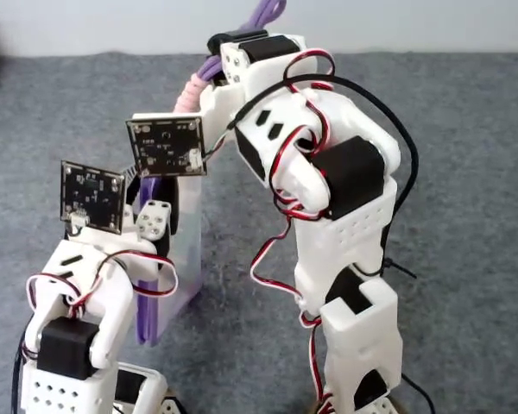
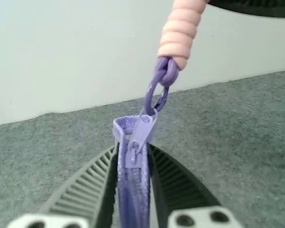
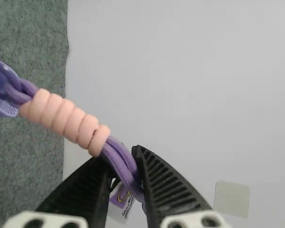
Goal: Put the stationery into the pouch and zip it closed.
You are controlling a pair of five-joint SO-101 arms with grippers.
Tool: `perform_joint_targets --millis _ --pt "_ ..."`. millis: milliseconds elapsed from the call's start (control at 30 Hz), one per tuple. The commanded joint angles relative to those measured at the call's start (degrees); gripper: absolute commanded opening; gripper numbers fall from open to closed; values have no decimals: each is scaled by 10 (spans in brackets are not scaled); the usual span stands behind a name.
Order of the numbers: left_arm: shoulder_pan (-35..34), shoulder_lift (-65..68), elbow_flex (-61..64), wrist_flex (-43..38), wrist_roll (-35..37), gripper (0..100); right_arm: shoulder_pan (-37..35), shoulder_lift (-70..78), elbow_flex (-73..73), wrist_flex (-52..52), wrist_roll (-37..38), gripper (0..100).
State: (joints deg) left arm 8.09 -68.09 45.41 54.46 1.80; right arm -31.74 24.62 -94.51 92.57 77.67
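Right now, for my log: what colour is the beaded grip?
The grip is pink; right wrist view.

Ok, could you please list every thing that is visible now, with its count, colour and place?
pouch: one, clear lilac, upright over the table, beside the left arm
zip slider: one, lilac, at the end of the pouch's top edge
cord: one loop, purple, from the zip slider up to the right arm
beads: one stack, pink, around the cord
table: one, grey fuzzy cover, under everything
wall: one, white, behind the table
left arm: one, white, jaws shut on the pouch along its zip
right arm: one, white, jaws shut on the cord past the beads
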Motion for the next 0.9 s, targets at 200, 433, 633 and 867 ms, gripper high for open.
perform_joint_targets --millis 200,433,633,867 --pt "-4 -7 -3 -10 5 126 8 -33 -18 1 -11 8" --pt "-4 -7 0 -9 4 73 10 -34 -18 -3 -10 8" --pt "-3 -7 -4 -11 4 15 11 -35 -18 -4 -10 8" --pt "1 -7 -56 18 4 12 37 -23 -14 -13 -9 8"
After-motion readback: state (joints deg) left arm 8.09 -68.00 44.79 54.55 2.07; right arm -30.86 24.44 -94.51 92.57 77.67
